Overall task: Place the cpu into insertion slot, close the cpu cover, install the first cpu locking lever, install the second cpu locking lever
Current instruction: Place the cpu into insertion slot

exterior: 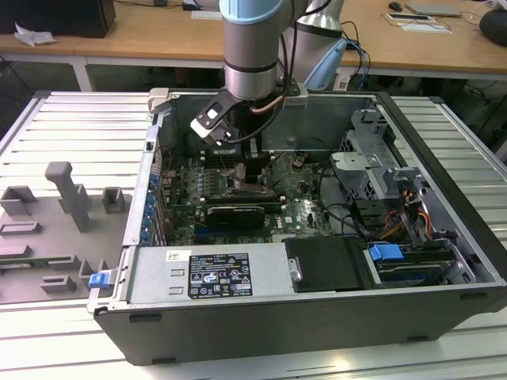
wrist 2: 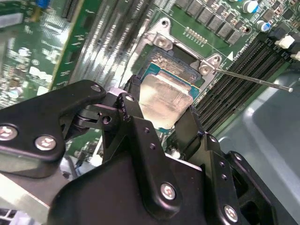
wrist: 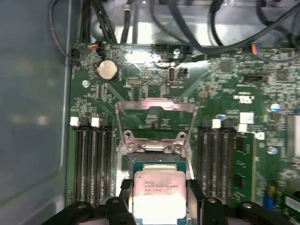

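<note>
Gripper (wrist 2: 161, 112) clamped on opposite edges of cpu (wrist 2: 165, 96), metal top up, held flat so it can go in square. Chip hangs over near part of insertion slot (wrist 2: 171, 58); seated or just above, can't tell. Beyond it cpu cover (wrist: 154, 103) is swung back open in first wrist view, leaving socket free. Thin locking lever (wrist 2: 255, 80) sticks out over memory slots (wrist 2: 239, 96), unlatched, so nothing pins the cover.

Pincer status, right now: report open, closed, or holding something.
Pincer: closed, holding the cpu by its edges at the insertion slot.
</note>
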You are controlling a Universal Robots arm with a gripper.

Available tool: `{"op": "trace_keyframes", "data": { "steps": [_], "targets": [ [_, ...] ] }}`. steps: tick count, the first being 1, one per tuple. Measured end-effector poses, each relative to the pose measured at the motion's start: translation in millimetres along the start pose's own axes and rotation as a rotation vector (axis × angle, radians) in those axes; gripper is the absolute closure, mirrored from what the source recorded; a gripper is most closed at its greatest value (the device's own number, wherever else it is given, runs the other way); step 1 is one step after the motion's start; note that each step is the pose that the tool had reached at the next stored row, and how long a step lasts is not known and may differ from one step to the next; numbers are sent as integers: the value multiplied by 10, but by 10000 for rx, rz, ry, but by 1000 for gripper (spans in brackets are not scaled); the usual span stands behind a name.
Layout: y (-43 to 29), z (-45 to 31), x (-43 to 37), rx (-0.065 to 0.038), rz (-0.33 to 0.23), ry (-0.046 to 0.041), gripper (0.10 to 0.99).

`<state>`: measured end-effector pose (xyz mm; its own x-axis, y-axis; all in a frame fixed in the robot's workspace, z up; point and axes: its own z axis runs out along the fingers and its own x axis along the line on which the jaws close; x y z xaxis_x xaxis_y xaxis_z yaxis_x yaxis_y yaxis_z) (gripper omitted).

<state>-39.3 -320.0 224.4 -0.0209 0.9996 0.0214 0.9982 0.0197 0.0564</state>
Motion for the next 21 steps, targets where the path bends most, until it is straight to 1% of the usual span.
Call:
{"op": "trace_keyframes", "data": {
  "steps": [3, 8, 15, 21],
  "targets": [
    [-9, 58, 11, 1, 0, -8, 545],
    [-31, 139, 10, 0, 44, -53, 545],
    [-30, 185, 8, 0, 132, -60, 545],
    [-30, 208, 7, -1, 194, -79, 545]
  ]
}}
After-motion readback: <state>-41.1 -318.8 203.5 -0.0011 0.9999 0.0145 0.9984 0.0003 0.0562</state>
